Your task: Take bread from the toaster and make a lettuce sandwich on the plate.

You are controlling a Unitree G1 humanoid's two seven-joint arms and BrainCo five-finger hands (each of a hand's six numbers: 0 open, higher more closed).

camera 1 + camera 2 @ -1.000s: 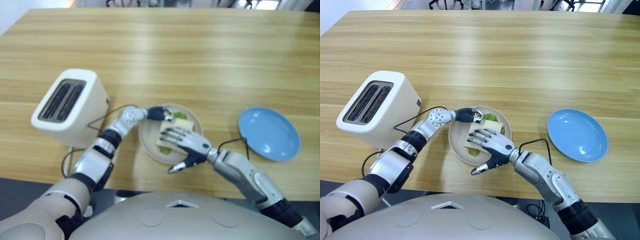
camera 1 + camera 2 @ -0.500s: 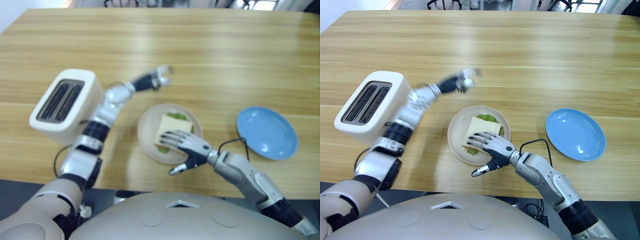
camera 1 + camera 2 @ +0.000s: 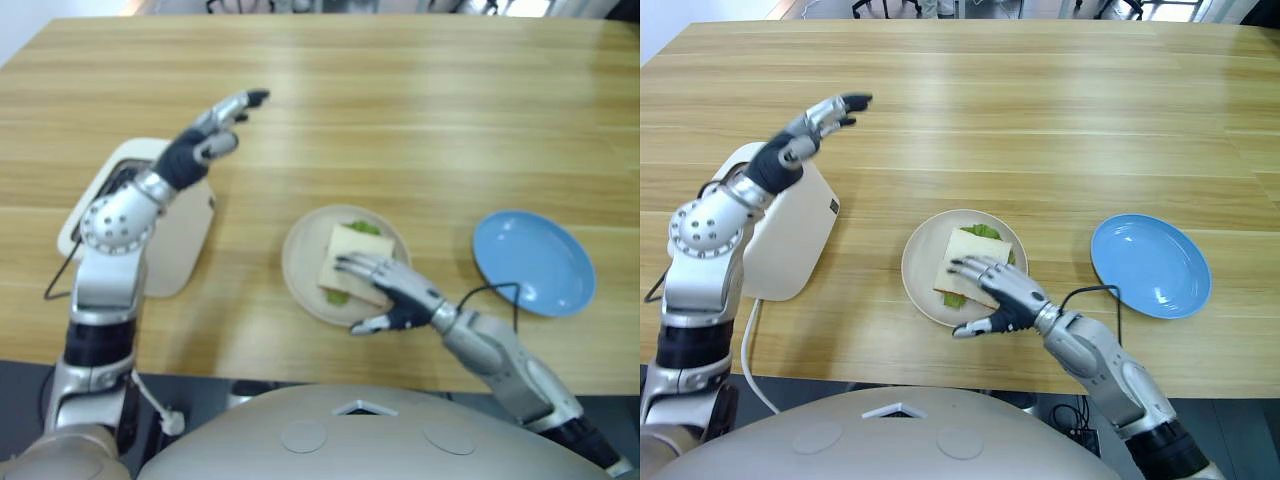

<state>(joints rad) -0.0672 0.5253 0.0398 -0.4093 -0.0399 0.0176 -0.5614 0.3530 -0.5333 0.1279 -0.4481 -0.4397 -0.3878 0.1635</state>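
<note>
On the beige plate (image 3: 923,290) near the table's front edge lies a sandwich: a slice of bread (image 3: 977,254) on top with green lettuce (image 3: 983,232) showing at its far edge and under its near corner. My right hand (image 3: 1002,296) hovers open just above the bread's near part. My left hand (image 3: 818,122) is raised over the table, open with fingers stretched, above the far right corner of the white toaster (image 3: 790,237). The left arm hides most of the toaster's top and slots.
A blue plate (image 3: 1150,266) with nothing on it lies to the right of the sandwich plate. The toaster's white cord (image 3: 748,355) runs off the front edge at the left. Bare wooden table (image 3: 1040,110) stretches across the back.
My left hand has pulled away from the plate, swung up and to the left, and now hovers over the toaster. My right hand has lifted off the sandwich, shifting slightly to the right.
</note>
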